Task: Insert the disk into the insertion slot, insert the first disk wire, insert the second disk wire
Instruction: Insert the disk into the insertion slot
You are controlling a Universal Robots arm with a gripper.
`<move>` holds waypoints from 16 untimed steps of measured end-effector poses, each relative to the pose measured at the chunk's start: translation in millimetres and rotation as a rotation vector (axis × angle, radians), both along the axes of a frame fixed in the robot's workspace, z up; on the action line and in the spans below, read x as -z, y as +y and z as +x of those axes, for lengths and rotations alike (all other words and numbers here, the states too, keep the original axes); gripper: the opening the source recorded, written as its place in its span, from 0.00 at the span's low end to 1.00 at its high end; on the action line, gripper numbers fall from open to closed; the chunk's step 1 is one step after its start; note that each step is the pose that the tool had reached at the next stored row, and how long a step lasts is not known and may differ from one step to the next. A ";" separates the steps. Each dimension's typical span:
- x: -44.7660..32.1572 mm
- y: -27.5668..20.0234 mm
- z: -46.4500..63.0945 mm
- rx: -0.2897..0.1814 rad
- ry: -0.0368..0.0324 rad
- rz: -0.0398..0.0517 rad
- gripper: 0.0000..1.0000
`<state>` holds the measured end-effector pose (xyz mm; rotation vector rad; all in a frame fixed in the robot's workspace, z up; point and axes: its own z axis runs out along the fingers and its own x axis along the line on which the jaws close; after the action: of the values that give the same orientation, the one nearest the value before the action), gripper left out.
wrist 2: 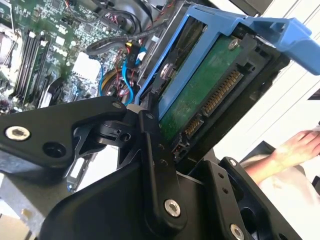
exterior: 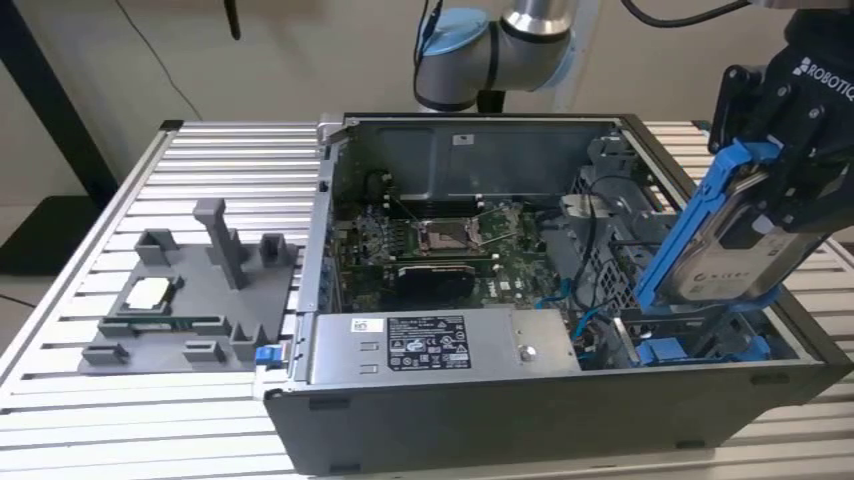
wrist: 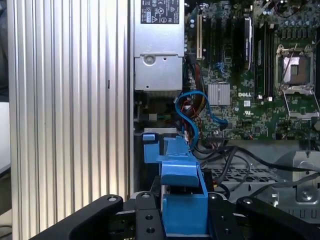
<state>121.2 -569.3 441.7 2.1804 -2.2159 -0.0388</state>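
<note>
Gripper of black metal with two fingers, clamped on the disk, a flat silver-grey hard drive with a white label in a bright blue plastic carrier frame. The gripper holds the disk on edge and tilted. Its lower end is down near the insertion slot, a narrow grey metal drive bay with bright blue rails, at the exterior view's right corner of the open grey computer case. Whether the frame's lower end has entered the rails cannot be told.

In the second wrist view the disk's green circuit board and connector face the camera, and a person's hand rests beyond the case. A bundle of blue and black cables lies just beside the bay, between it and the green motherboard.

Doing this step well probably means squaring the tilted frame to the blue rails, keeping it off the cables, and pressing straight along the bay so neither side binds.
</note>
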 end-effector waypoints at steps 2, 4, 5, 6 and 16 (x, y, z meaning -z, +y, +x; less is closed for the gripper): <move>0.8 0.0 0.1 0.000 0.0000 -0.0001 0.33; 2.1 0.0 0.4 0.000 0.0000 0.0000 0.33; 2.7 -0.1 0.6 0.000 0.0000 0.0000 0.33; 3.5 -0.2 0.8 0.000 0.0000 0.0000 0.33; 12.7 -5.7 1.2 -0.024 0.0000 0.0000 0.33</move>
<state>122.3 -575.0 429.0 2.2069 -2.1891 -0.0382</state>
